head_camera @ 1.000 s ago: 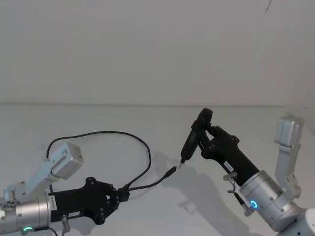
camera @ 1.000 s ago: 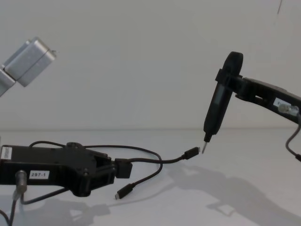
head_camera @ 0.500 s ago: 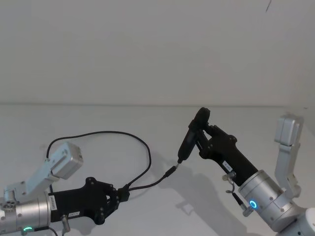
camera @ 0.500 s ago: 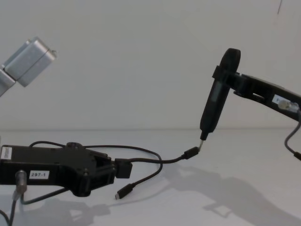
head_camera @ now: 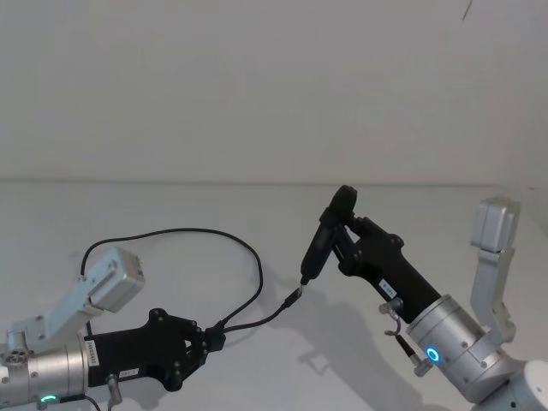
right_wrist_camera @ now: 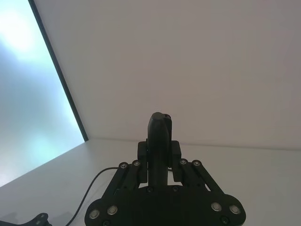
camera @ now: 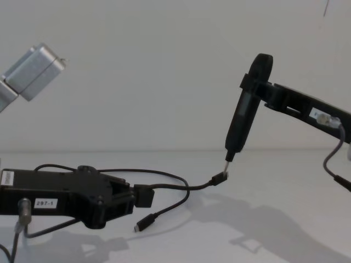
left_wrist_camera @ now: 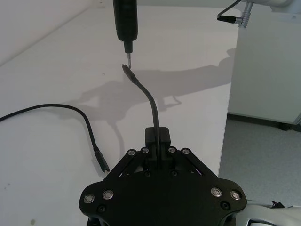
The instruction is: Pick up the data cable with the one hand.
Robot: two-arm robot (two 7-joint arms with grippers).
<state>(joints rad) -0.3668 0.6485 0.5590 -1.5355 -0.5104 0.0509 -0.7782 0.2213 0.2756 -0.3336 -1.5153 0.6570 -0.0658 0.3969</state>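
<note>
The data cable [head_camera: 193,229] is thin and black and loops across the white table. My left gripper [head_camera: 210,340], the blocky hand labelled 297-1 [camera: 140,195], is low over the table and shut on the cable. One short end [left_wrist_camera: 151,106] runs out from between the fingertips, and its plug [camera: 219,178] hangs in the air. The other plug [camera: 145,222] lies on the table. My right gripper [head_camera: 347,235] is shut on a black pen-shaped tool [camera: 245,109] held upright. The tool's metal tip [camera: 226,161] is just above the raised plug.
The table's edge [left_wrist_camera: 230,94] runs beside a white cabinet [left_wrist_camera: 268,61]. A silver link of the left arm [camera: 33,71] sticks up at the left. A silver link of the right arm [head_camera: 492,248] stands at the right. A plain wall is behind.
My right gripper has carried the pen-shaped tool leftward, bringing its tip from beside the raised plug to just above it. The left gripper and cable have stayed put.
</note>
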